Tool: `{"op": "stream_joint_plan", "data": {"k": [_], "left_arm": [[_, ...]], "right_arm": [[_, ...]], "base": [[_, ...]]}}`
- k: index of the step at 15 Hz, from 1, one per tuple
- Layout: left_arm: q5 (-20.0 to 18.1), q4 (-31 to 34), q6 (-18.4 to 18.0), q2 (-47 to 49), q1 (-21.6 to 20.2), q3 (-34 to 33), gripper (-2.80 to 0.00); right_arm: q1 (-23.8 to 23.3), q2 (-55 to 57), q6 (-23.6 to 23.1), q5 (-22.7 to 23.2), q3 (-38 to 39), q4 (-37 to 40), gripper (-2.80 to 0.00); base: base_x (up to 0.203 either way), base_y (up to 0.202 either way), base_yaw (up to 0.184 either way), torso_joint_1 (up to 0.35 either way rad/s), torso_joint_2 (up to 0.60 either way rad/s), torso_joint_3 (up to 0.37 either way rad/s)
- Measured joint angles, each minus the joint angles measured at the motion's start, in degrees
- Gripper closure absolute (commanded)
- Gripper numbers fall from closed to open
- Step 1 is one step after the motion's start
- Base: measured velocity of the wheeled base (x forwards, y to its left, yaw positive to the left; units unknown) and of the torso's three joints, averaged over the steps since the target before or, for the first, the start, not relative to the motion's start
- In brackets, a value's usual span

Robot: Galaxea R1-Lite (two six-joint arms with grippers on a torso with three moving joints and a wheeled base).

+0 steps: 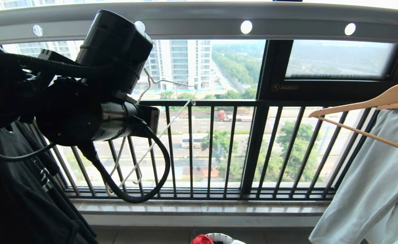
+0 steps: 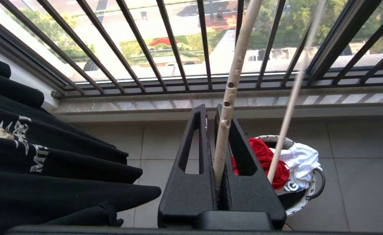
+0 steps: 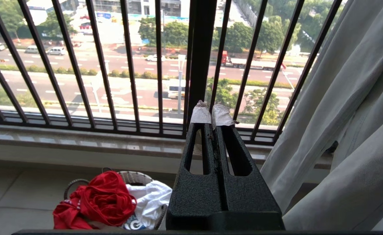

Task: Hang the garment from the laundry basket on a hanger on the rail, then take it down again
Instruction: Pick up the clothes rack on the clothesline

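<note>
Head view: left arm raised high at the window, wrist and cabling hiding the left gripper itself. Behind it, the hanger [image 1: 141,149], thin cream-white wire, tilted steeply, long hook up near the rail [image 1: 199,20]; whether the hook is on the rail or clear of it, hidden by the arm. At the bottom edge, a sliver of the garment [image 1: 201,240] in the laundry basket [image 1: 219,237], far below the arm. Black T-shirt [image 1: 22,189] at left, wooden hanger [image 1: 372,101] with pale garment [image 1: 372,189] at right.

Left wrist view: left gripper [image 2: 218,116] clamped narrow on one limb of the hanger [image 2: 230,91], wire pinched between the jaws; second limb slanting just beside. Garment [image 2: 273,163] bunched red in the basket [image 2: 309,192] on the floor, well apart from the fingers, beyond them.

Right wrist view: right gripper [image 3: 211,114] pressed closed, nothing held, hanging above and beside the basket [image 3: 136,178]; garment [image 3: 103,199] crumpled on top, with white cloth beside it.

Handling, as judged: garment light, soft, limp, certain to sag and unfold when lifted; best pinched at the collar or a shoulder fold. Hanger light, springy, thin and smooth, liable to pivot in a narrow grip.
</note>
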State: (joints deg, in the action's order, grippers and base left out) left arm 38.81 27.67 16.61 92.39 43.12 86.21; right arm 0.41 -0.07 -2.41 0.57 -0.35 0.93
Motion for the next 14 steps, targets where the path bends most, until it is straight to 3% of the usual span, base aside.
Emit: {"op": "stream_joint_plan", "data": {"k": [14], "left_arm": [[0.46,-0.06,-0.13,-2.34,0.12,-0.09,0.00]], "right_arm": [[0.00,0.00,-0.01,0.02,0.00,0.01,0.00]], "base": [[0.000,0.000,0.000,0.000,0.00,0.000]]}}
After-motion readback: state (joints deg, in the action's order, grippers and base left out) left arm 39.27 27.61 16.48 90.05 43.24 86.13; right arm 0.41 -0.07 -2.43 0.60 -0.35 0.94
